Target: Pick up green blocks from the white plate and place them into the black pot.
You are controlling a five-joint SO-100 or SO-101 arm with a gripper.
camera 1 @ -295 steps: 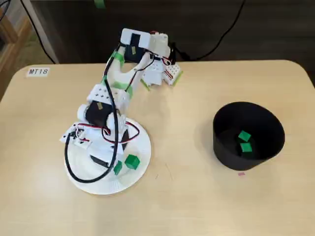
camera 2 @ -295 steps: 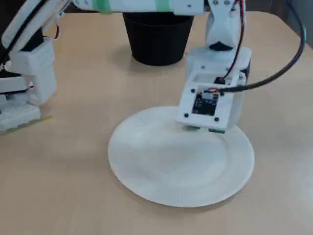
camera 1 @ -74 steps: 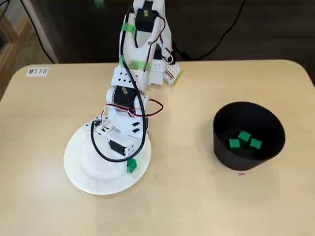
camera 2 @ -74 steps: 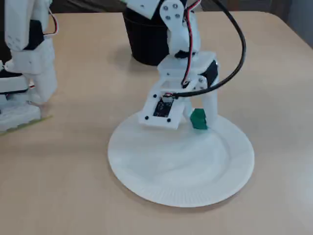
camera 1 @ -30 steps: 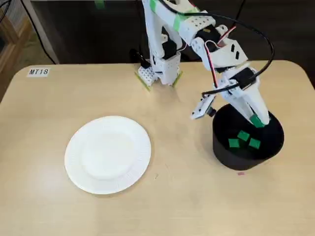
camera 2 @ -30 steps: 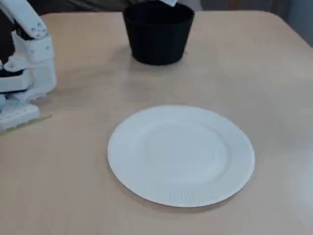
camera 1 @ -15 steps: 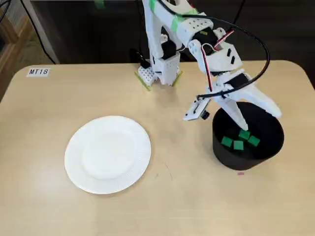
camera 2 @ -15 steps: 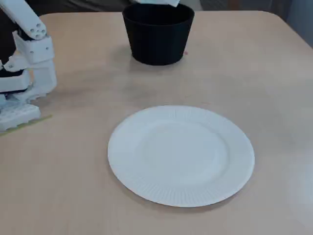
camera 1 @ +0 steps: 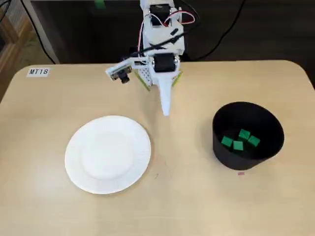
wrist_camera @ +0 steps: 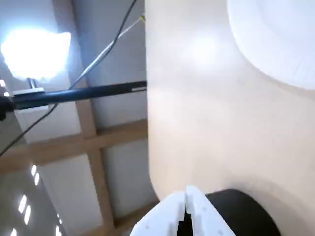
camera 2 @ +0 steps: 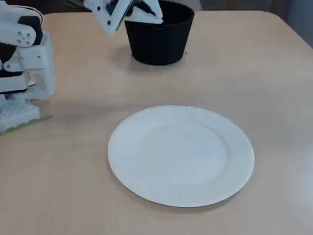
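white plate (camera 1: pixel 108 153) at eight o'clock on the desk (camera 1: pixel 187 196) lies bare. green blocks (camera 1: pixel 239 139) rest inside the black pot (camera 1: pixel 224 156) at three o'clock. claw (camera 1: pixel 166 112) near twelve hangs pressed together, empty, likely because nothing remains to carry.

The white plate (camera 2: pixel 182 197) looks like ribbed paper, the black pot (camera 2: pixel 159 45) perhaps matt plastic.
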